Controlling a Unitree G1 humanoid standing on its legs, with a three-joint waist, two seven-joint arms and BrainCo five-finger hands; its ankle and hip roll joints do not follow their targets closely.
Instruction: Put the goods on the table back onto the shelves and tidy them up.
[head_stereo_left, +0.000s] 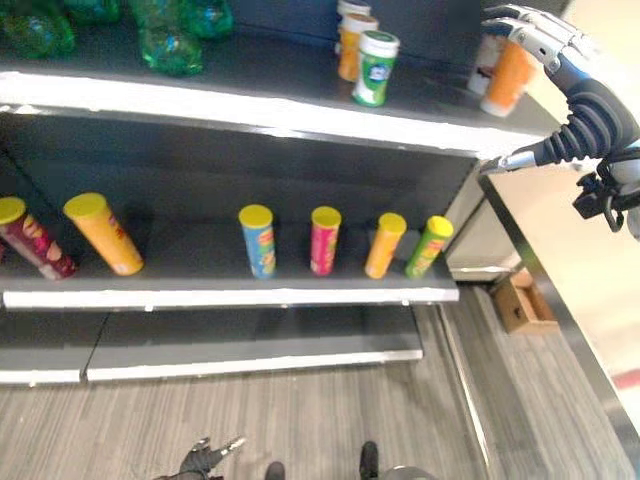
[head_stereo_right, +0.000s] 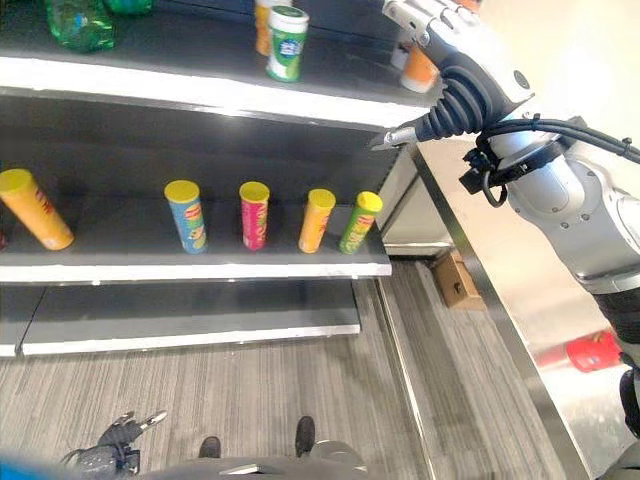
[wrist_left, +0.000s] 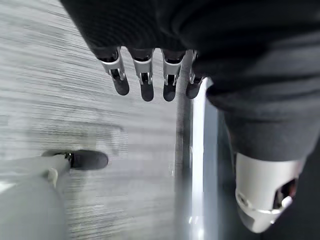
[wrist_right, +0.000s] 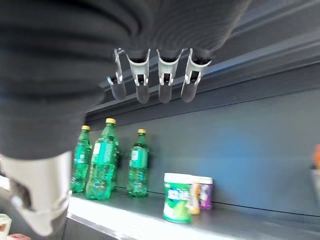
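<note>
Right robot hand (head_stereo_left: 545, 40) sits at the upper right of the frame, fingers straight and apart, holding nothing, over the top shelf (head_stereo_left: 250, 105) end beside an orange can (head_stereo_left: 507, 80); left robot hand (wrist_left: 150, 75) hangs low at the bottom left over the floor (head_stereo_left: 300, 420), fingers relaxed, empty; green-white can (head_stereo_left: 374, 68) and bottles (wrist_right: 102, 162) stand on the top shelf; tubes (head_stereo_left: 325, 240) line the middle shelf (head_stereo_left: 230, 296); the bench (head_stereo_right: 520, 330) runs down the right edge.

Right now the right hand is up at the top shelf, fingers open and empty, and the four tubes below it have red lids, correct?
Not quite: the lids are yellow. The left eye view shows it on the four tubes below the top shelf. The right hand is open and empty.
</note>
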